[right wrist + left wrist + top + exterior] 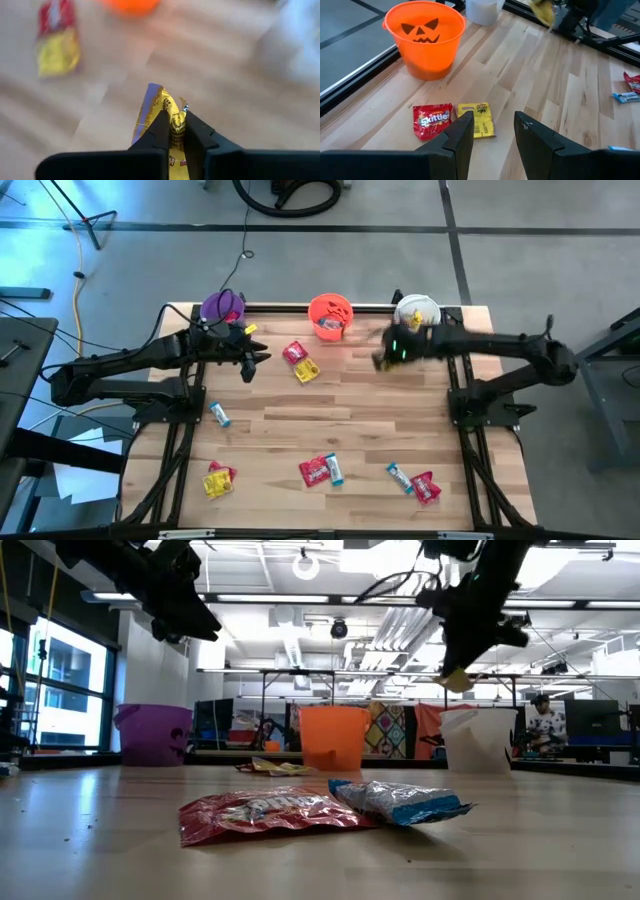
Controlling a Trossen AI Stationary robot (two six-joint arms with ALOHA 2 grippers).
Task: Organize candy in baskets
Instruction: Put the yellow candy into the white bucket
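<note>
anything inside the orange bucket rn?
High view shows blue and pale wrappers inside the orange bucket; count unclear. From the left wrist view its wall hides the contents.

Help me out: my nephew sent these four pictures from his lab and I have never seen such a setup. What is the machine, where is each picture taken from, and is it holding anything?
It is a robot with two dark arms at a wooden table. One picture looks straight down, one looks level across the tabletop, and two come from cameras on the wrists. At the far edge stand a purple bucket, an orange bucket with a face mark, and a white bucket. Red, yellow and blue-and-white candies lie scattered over the wood. The right gripper is shut on a yellow packet, lifted near the white bucket. The left gripper is open and empty, above a red packet and another yellow one.
</note>
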